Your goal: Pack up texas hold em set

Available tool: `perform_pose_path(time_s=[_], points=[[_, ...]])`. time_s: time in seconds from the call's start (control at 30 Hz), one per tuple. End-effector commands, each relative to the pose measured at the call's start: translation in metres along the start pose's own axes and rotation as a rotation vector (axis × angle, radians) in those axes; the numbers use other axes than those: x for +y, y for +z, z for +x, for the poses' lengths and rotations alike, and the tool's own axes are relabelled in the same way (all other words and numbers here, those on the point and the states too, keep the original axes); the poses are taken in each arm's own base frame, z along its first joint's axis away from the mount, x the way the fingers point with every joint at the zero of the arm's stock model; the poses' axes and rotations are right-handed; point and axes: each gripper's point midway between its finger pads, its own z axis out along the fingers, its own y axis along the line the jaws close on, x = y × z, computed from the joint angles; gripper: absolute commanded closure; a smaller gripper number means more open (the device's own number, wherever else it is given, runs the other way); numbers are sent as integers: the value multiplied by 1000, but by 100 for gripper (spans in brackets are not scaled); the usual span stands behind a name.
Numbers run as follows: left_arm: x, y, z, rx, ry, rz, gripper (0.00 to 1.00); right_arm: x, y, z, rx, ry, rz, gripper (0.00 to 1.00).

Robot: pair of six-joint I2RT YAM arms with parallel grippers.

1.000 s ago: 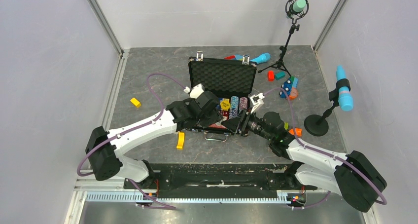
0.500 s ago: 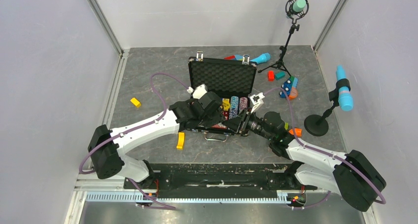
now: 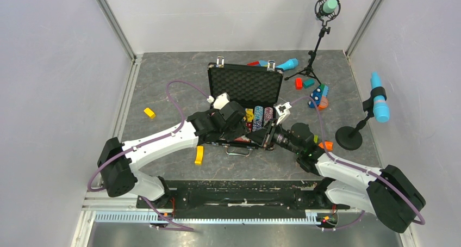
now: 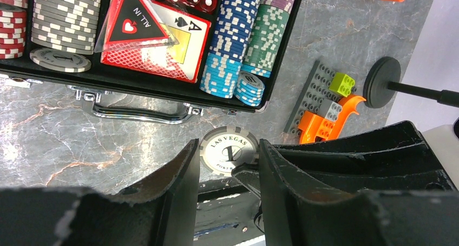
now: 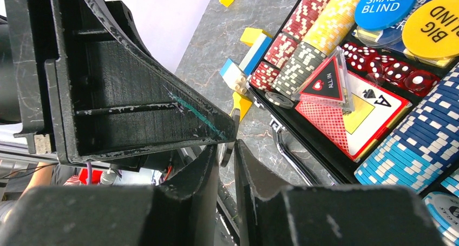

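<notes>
Still closing, the right gripper (image 5: 225,147) is about to clamp 1 grey Las Vegas chip (image 4: 228,150) just in front of the briefcase (image 3: 245,86), which lies open on the table (image 3: 163,100), chip rows (image 4: 233,34) racked inside. The left gripper (image 4: 227,143) holds that chip by its rim, fingers apart.

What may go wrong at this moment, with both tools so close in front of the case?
1. The right tool is closing on the grey poker chip, which sits between the fingers of the left tool, above the table and outside the briefcase. A badly timed release may drop it there.
2. The two tools almost touch, so a small move may knock them together.
</notes>
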Motion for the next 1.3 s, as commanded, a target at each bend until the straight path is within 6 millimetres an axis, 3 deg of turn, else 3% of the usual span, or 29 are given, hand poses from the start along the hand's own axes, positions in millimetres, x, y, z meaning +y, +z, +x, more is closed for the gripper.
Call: perform_pose_path(time_s=[0.0,0.47,0.63,0.83,1.03,1.27], points=[[-24,-7,-7,-25,-57,57,54,5,1,-7,-27,-13,-28,83],[-22,-5,-6,-22,-52,51,50,10,1,-9,-30,-28,-52,100],[-20,-7,-8,-35,-51,47,31,11,1,-11,-33,-50,-49,100],[-6,-22,-28,-112,-31,14,12,-2,0,-12,-29,-128,15,100],[27,-33,-52,-144,-59,-6,9,-22,-1,-21,-26,-293,118,100],[99,-46,-81,-186,-135,-74,9,-20,-1,-28,-51,-518,69,100]])
